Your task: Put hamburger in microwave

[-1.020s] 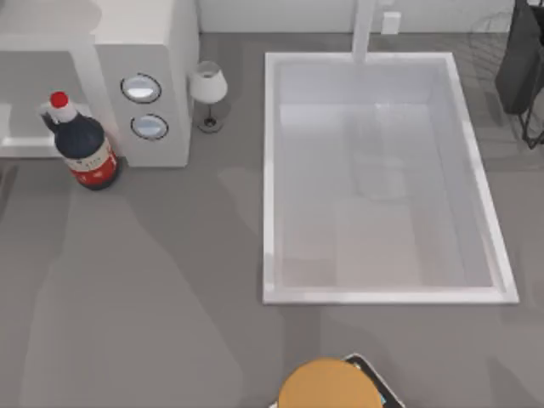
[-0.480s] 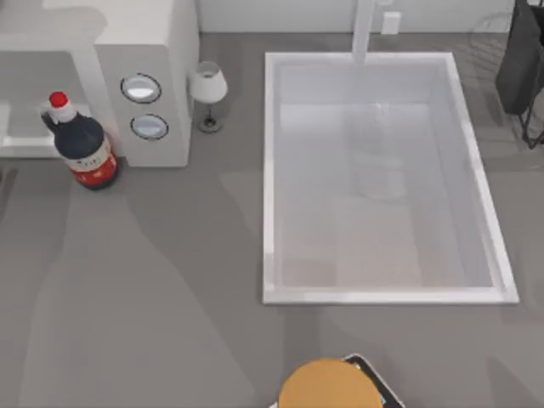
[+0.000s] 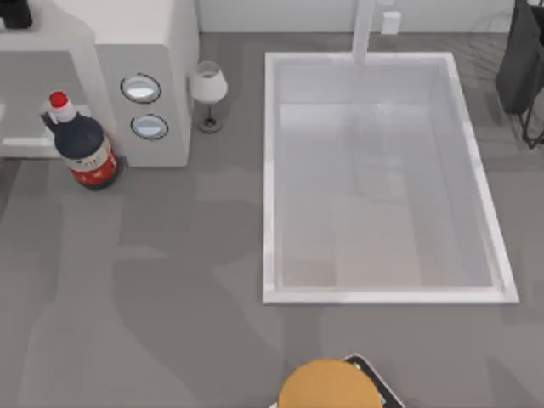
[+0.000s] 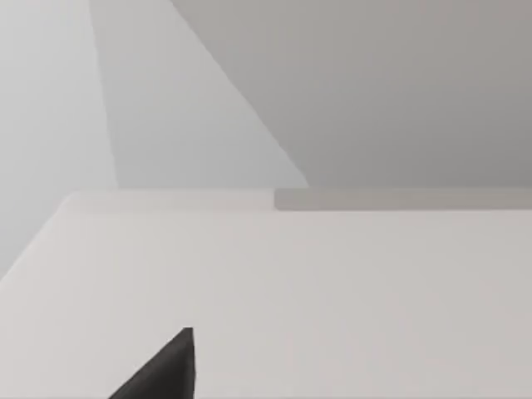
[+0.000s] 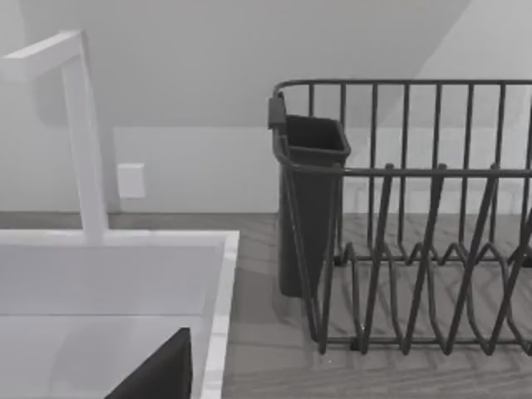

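Newly in at top view's far-left corner: dark left gripper point(image 3: 14, 12) over large white boxy microwave point(image 3: 144, 51) | left wrist: microwave's flat top below; grip and load cannot be told; hamburger's place cannot be told | right wrist: right gripper point(image 5: 162, 374) idle near black wire dish rack point(image 5: 416, 224) | step: probably working at microwave; next: confirm hamburger sits inside

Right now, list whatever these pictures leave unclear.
Hamburger: I cannot tell where it is.
Microwave, top view: cut off by the left edge, inside hidden under its top.
Tan disc, top view: cut off by the bottom edge.
Rack, top view: cut off by the right edge.
Bottle label, top view: too small to read.
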Tool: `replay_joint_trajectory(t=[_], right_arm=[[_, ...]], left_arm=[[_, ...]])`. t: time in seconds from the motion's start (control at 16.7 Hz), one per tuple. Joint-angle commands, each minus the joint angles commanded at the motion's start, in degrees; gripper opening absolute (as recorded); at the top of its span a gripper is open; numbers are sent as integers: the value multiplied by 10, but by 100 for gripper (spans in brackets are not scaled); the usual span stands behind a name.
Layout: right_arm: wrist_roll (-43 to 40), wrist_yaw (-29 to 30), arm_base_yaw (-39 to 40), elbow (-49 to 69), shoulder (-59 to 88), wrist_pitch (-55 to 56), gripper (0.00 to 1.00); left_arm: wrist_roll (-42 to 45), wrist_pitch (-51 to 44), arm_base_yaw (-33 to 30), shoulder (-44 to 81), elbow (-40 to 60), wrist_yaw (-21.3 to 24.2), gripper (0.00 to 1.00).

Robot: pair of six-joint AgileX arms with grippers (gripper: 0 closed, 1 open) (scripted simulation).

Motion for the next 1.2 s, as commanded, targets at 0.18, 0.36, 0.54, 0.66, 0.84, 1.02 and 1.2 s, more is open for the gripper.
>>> replay_joint_trajectory(t=[0.18, 0.36, 0.54, 0.66, 0.84, 1.02, 1.2], right_arm=[[0, 0, 0, 0, 0, 0, 100], [0, 0, 0, 0, 0, 0, 100], [0, 0, 0, 0, 0, 0, 100], [0, 0, 0, 0, 0, 0, 100], [0, 0, 0, 0, 0, 0, 100], [0, 0, 0, 0, 0, 0, 100], [0, 0, 0, 0, 0, 0, 100]], left_arm=[[1, 39, 10, -80, -124, 8, 100], [1, 70, 18, -137, -194, 14, 100], [1, 79, 20, -151, -210, 16, 100], [1, 79, 20, -151, -210, 16, 100], [1, 69, 16, -155, -201, 15, 100], [1, 11, 16, -183, -167, 14, 100], [1, -91, 16, -218, -120, 13, 100]])
